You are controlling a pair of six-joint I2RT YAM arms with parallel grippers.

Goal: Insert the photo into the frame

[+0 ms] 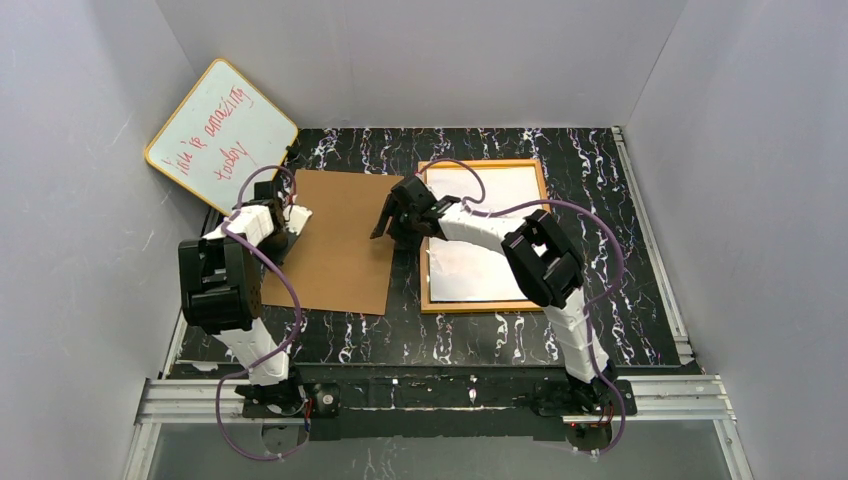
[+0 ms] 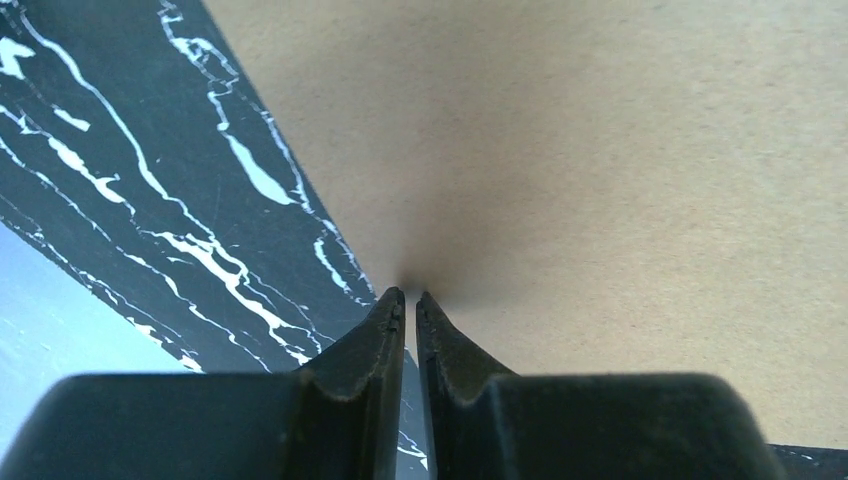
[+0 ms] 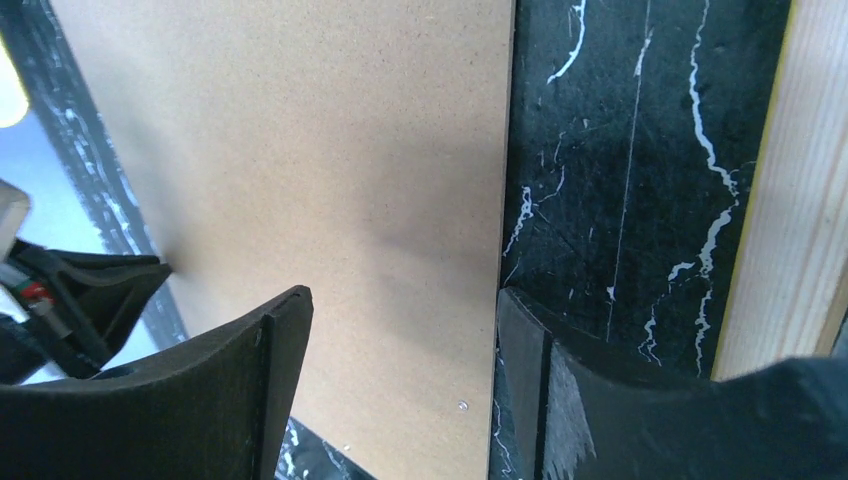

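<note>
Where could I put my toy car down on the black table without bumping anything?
Best spot: the bare table right of the frame, up to the side rail. The front strip between the brown board and the near rail is free too. The middle is crowded: the open right gripper hangs over the narrow gap between board and frame.

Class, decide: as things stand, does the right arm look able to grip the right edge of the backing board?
Probably yes: the right gripper hangs open with the right edge of the backing board between its fingers, nothing blocking it.
</note>
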